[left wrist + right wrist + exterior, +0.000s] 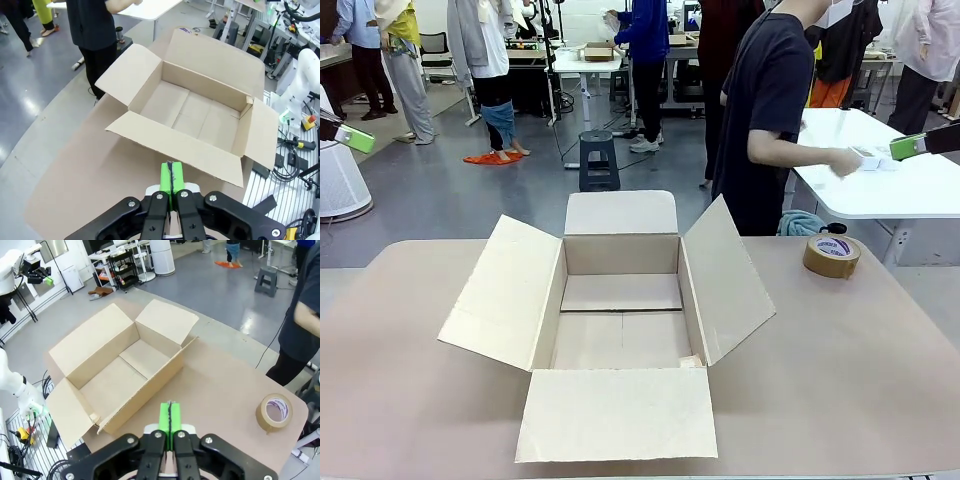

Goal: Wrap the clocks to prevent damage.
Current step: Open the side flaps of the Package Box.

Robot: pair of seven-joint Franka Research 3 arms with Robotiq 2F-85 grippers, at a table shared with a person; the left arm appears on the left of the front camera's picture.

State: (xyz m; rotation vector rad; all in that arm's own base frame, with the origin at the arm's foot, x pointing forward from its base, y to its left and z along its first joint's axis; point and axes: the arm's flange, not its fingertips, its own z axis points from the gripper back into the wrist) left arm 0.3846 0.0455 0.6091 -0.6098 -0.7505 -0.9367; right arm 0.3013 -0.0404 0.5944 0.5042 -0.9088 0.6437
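The clocks are out of view. An open, empty cardboard box (620, 255) stands in the middle of the brown table (840, 380) with all its flaps spread; it also appears in the left wrist view (200, 107) and the right wrist view (120, 370). My left gripper (355, 138) hangs high at the far left, and its green pads (171, 180) are pressed together on nothing. High at the far right, my right gripper (910, 147) is likewise shut and empty, pads (170, 420) touching. Both are well above and away from the box.
A roll of brown tape (832, 256) (274, 412) lies on the table's far right. A person in a dark shirt (770, 110) stands at the far side, turned to a white table (910, 190) with a hand (845, 160) on something there. A stool (599, 160) stands behind.
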